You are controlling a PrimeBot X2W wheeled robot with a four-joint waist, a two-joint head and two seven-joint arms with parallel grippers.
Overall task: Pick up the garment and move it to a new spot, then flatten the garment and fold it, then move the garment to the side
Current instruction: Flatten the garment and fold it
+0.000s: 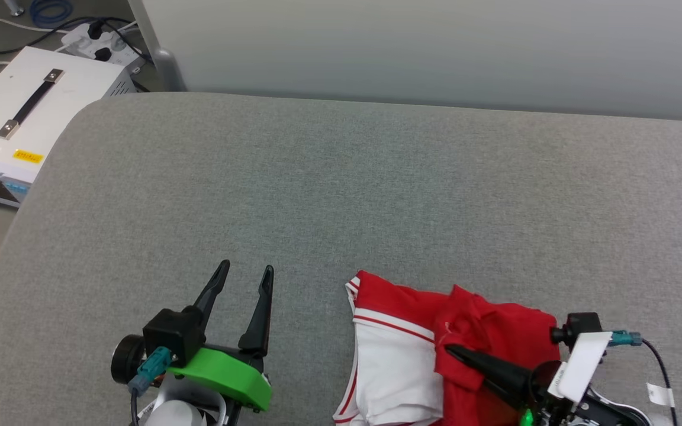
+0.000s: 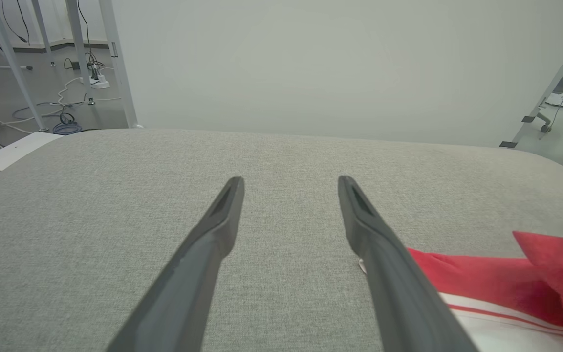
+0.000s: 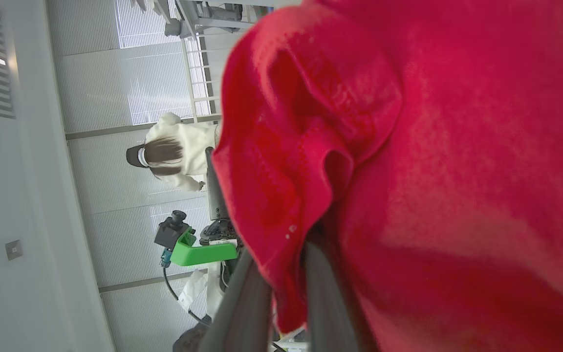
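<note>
The garment [image 1: 400,355], red with a white panel and red stripe trim, lies bunched at the near right of the grey padded surface [image 1: 317,177]. The right gripper [image 1: 453,353] is closed narrowly on a red fold of it. The right wrist view shows that fold pinched between the two fingers [image 3: 242,313], and a person in a pale top [image 3: 179,151] far behind. The left gripper [image 1: 246,267] hovers just left of the garment with its jaws wide and nothing between them. Beyond the surface's far left corner sits a white box [image 1: 33,112]; its yellow sticker [image 1: 27,156] is too small to read.
</note>
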